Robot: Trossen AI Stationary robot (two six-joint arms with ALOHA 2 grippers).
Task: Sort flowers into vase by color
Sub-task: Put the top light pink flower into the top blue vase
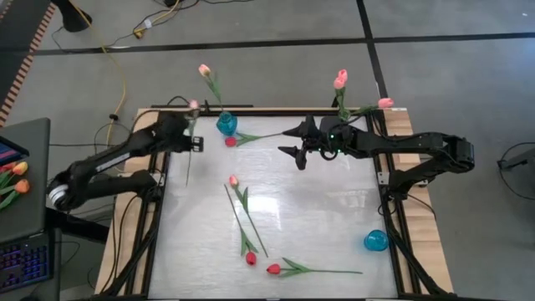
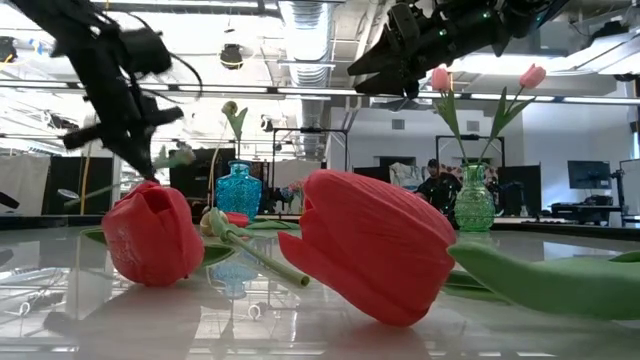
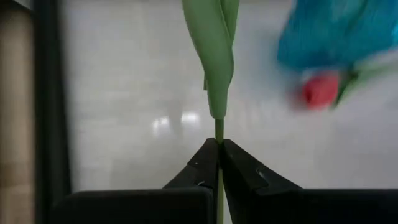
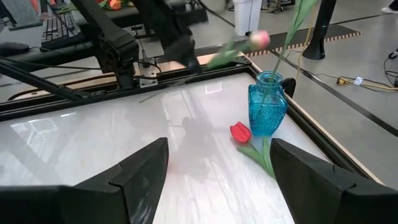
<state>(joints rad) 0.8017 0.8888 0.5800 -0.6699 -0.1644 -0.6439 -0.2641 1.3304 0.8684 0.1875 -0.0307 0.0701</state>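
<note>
My left gripper [image 1: 194, 144] is at the table's far left, shut on a pink tulip whose bud [image 1: 194, 105] points to the far edge. Beside it stands a blue vase [image 1: 226, 125] with one pink tulip [image 1: 204, 70] in it. A red tulip [image 1: 231, 141] lies at that vase's foot. A green vase [image 1: 343, 113] at the far right holds pink tulips [image 1: 340, 79]. My right gripper [image 1: 297, 140] hangs open above the table between the two vases, holding nothing. Three more tulips lie on the near half: pink [image 1: 233, 180], red [image 1: 250, 258], red [image 1: 273, 269]. My left gripper pinches the pink tulip's thin green stem [image 3: 219, 127] between its two fingertips [image 3: 205, 158], just below a leaf [image 3: 214, 56]. The fingers slant down from the table's left and lie across the stem. The bud [image 4: 259, 39] is raised off the table; whether the stem's lower end [image 1: 187, 177] touches it, I cannot tell.
A second blue vase [image 1: 376, 242] stands at the near right. The table has a black frame rail [image 1: 160, 209] along its sides. At the far left, off the table, orange-and-yellow tulips [image 1: 15, 180] lie on a dark desk. The table's middle is bare white surface.
</note>
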